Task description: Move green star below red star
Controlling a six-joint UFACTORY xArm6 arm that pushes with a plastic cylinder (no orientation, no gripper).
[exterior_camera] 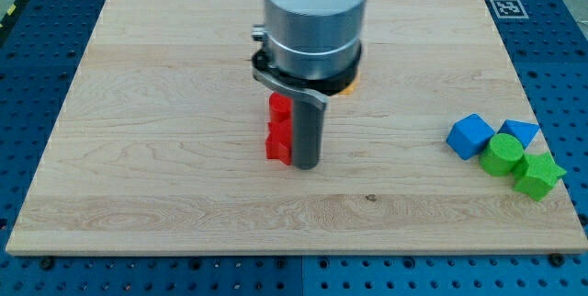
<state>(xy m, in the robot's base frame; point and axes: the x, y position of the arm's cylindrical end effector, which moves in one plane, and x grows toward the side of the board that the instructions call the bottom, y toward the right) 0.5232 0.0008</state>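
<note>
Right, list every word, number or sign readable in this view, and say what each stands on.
No words or numbers can be read.
The one sign is a black-and-white square marker on the blue table top beside the wooden board's corner at the view's top right; its pattern holds no letters.
The blocks and arm show no labels.

The green star (pixel 538 176) is lying flat near the surface's lower right corner; the red star (pixel 278 128) is sitting mid-surface, partly hidden.
</note>
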